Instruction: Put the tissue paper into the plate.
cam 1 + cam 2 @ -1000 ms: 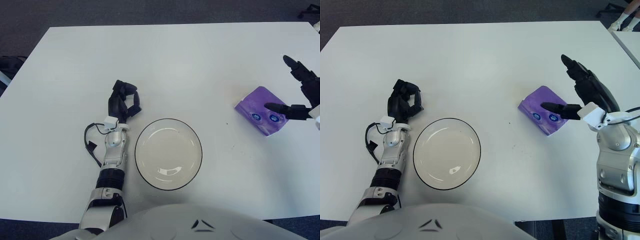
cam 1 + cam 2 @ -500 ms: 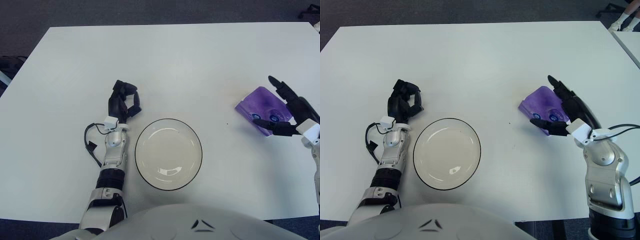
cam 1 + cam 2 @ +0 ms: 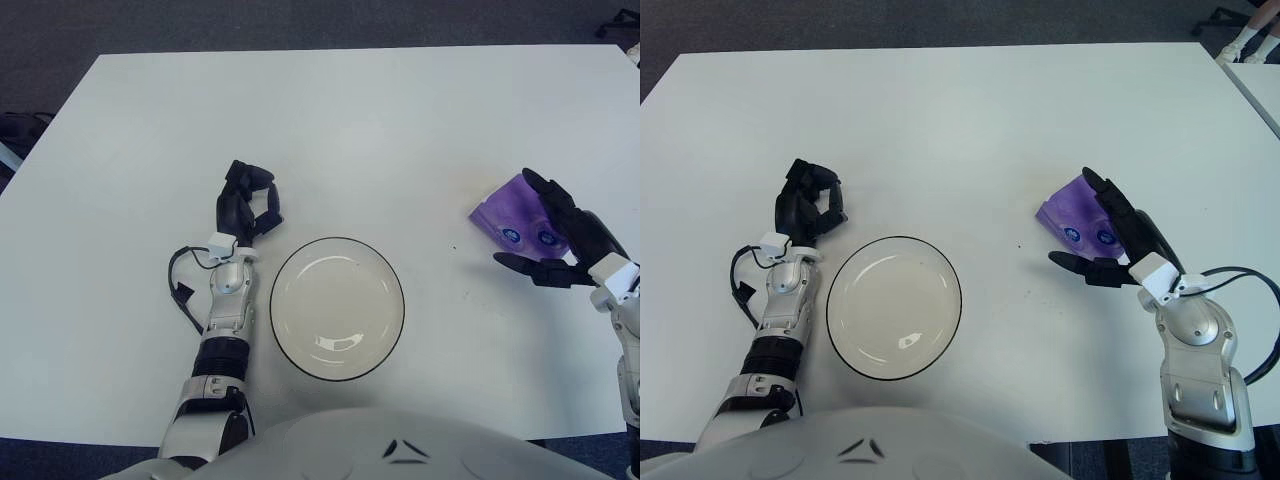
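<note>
A purple tissue pack (image 3: pixel 1072 213) lies on the white table at the right. My right hand (image 3: pixel 1102 236) hovers over its near right side, fingers spread open, thumb (image 3: pixel 1080 267) stretched out in front of the pack and fingers (image 3: pixel 1120 212) across its top; no grasp shows. The white plate with a dark rim (image 3: pixel 838 346) sits near the front centre, holding nothing. My left hand (image 3: pixel 808 208) shows just left of the plate, fingers curled with nothing in them.
The white table (image 3: pixel 960 120) stretches far back and to both sides. A black cable (image 3: pixel 740 290) loops beside my left forearm. A dark floor lies beyond the table's far edge.
My right hand has come down and toward the left, from raised beside the tissue pack to spread over it. The left hand, plate and pack have stayed put.
</note>
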`<move>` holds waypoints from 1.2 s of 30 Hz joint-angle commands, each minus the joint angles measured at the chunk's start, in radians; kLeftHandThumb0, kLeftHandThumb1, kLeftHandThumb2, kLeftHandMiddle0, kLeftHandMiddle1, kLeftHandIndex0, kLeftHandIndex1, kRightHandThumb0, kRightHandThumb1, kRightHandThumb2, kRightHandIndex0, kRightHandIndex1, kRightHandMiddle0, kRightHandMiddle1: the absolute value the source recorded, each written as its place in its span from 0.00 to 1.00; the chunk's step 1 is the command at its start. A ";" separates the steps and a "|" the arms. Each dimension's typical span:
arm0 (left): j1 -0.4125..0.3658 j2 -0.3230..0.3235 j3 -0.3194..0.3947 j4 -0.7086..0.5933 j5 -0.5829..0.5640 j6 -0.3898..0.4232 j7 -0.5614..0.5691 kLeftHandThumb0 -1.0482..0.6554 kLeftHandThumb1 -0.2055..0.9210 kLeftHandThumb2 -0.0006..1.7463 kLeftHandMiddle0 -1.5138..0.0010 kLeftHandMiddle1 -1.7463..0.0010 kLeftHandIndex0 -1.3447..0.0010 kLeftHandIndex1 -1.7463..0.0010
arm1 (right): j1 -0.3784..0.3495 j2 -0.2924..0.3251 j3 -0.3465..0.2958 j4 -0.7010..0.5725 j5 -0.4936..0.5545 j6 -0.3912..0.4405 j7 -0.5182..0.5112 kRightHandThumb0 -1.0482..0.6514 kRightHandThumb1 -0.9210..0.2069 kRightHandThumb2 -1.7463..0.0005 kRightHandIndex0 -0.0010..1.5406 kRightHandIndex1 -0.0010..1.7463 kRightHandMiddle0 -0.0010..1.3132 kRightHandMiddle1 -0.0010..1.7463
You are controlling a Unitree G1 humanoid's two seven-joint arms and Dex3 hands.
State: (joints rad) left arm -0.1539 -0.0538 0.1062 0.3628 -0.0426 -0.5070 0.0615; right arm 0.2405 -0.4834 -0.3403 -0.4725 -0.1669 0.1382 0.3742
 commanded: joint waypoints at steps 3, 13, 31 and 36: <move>0.149 -0.047 -0.007 0.143 -0.004 0.035 0.010 0.37 0.65 0.61 0.53 0.00 0.67 0.00 | 0.030 0.002 0.019 0.029 0.019 -0.011 0.008 0.03 0.42 0.66 0.00 0.00 0.00 0.00; 0.152 -0.048 0.001 0.148 -0.013 0.023 0.004 0.37 0.65 0.61 0.54 0.00 0.67 0.00 | -0.011 0.023 0.066 0.085 0.003 0.014 -0.030 0.01 0.46 0.62 0.00 0.00 0.00 0.00; 0.167 -0.040 0.004 0.136 0.002 0.034 0.013 0.37 0.66 0.60 0.51 0.00 0.67 0.00 | -0.147 0.005 0.071 0.209 -0.023 -0.068 -0.127 0.06 0.51 0.58 0.00 0.00 0.00 0.00; 0.167 -0.038 0.007 0.140 -0.006 0.030 0.005 0.37 0.66 0.60 0.51 0.00 0.68 0.00 | -0.188 -0.004 0.078 0.274 -0.041 -0.163 -0.160 0.07 0.50 0.56 0.00 0.00 0.00 0.00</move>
State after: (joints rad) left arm -0.1538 -0.0564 0.1137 0.3597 -0.0368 -0.5048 0.0659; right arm 0.0744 -0.4650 -0.2752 -0.2576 -0.1879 0.0367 0.2369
